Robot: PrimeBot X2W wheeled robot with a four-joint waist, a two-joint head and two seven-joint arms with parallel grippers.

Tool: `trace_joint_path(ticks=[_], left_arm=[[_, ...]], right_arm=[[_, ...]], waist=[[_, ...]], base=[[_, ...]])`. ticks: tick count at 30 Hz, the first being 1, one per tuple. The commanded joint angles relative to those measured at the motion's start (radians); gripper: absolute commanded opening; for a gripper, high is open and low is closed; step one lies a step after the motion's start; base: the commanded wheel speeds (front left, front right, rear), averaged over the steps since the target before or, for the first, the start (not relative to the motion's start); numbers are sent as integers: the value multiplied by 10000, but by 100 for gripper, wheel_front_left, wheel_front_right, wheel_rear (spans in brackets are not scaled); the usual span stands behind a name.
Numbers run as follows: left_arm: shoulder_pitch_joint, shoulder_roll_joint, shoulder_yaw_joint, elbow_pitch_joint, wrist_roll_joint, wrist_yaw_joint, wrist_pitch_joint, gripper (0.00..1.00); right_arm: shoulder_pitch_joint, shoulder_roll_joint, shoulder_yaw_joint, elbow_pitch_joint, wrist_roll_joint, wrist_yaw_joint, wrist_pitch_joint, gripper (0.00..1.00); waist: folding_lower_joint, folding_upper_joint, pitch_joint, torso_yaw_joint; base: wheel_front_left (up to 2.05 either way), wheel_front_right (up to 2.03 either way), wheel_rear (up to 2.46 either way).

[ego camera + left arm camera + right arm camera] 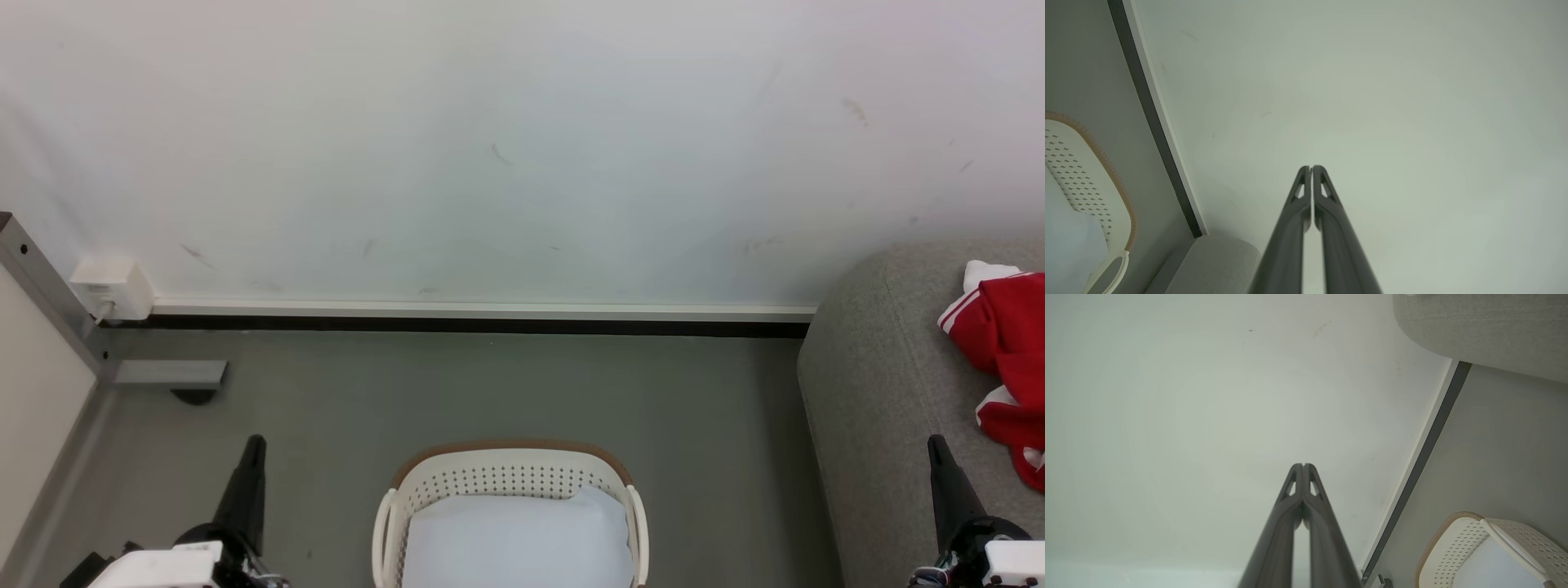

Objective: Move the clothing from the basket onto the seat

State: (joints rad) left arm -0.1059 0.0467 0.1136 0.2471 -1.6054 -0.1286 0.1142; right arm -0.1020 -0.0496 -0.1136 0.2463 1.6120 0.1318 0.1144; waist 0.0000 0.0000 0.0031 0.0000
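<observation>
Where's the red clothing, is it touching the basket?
Apart. The head view shows the clothing lying on the seat, with bare floor between it and the basket.

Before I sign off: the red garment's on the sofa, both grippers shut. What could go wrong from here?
1. The clothing runs past the head view's right edge, so part may overhang the seat and slip.
2. The pale sheet in the basket might get grabbed by mistake.
</observation>
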Motion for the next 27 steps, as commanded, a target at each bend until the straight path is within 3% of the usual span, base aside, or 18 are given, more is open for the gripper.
trace_joint_path(ticks=[1, 27], left_arm=[[-69, 71, 14, -38, -144, -48, 28, 0], [-69, 71, 14, -38, -144, -48, 28, 0]], right_arm=[[-125, 0, -35, -54, 21, -23, 21, 0], [-126, 0, -35, -54, 21, -23, 20, 0]], waist=[[0, 0, 0, 0], [0, 0, 0, 0]], base=[[0, 0, 0], [0, 0, 0]])
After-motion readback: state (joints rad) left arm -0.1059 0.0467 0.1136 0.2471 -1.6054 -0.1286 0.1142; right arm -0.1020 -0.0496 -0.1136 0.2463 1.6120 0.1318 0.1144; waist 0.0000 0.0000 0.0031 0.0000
